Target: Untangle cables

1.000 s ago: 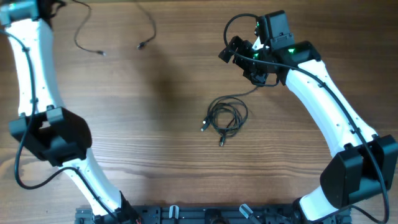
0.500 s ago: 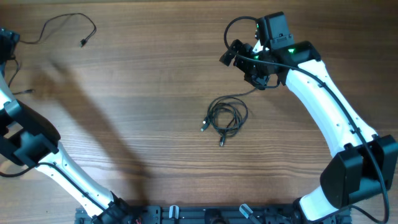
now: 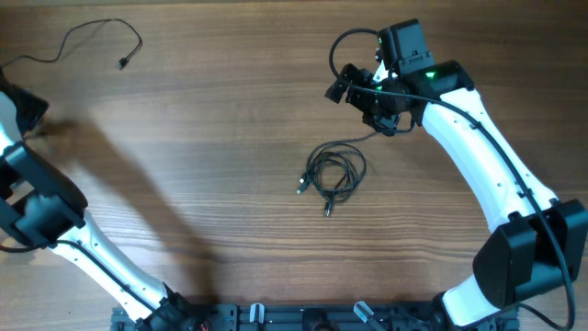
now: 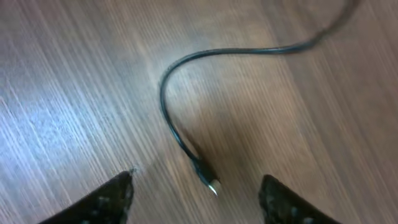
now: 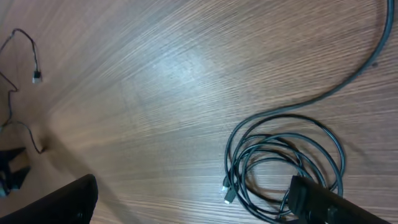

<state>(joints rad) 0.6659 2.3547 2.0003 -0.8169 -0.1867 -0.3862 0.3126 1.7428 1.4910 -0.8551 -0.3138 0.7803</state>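
Observation:
A small coil of black cables [image 3: 335, 172] lies mid-table, with two plug ends sticking out on its left and lower side; the right wrist view shows the coil [image 5: 286, 168] too. One strand leaves the coil toward the right arm. A loose cable [image 3: 101, 28] curves along the far left. Its other end, a metal-tipped plug [image 4: 208, 180], rests on the wood between the spread fingers of my left gripper [image 4: 198, 182], which is open and touches nothing. My right gripper [image 3: 354, 87] hovers above and beyond the coil, open [image 5: 193, 186], nothing held.
The left arm's dark wrist [image 3: 20, 108] sits at the table's far left edge. The right arm's white link [image 3: 478, 156] slants down the right side. A black rail [image 3: 303, 317] runs along the near edge. Wood shows between the coil and the loose cable.
The left arm swung from the far side down to the left edge, dragging the loose cable leftward; its jaws now stand apart with the plug lying free. The right arm barely moved.

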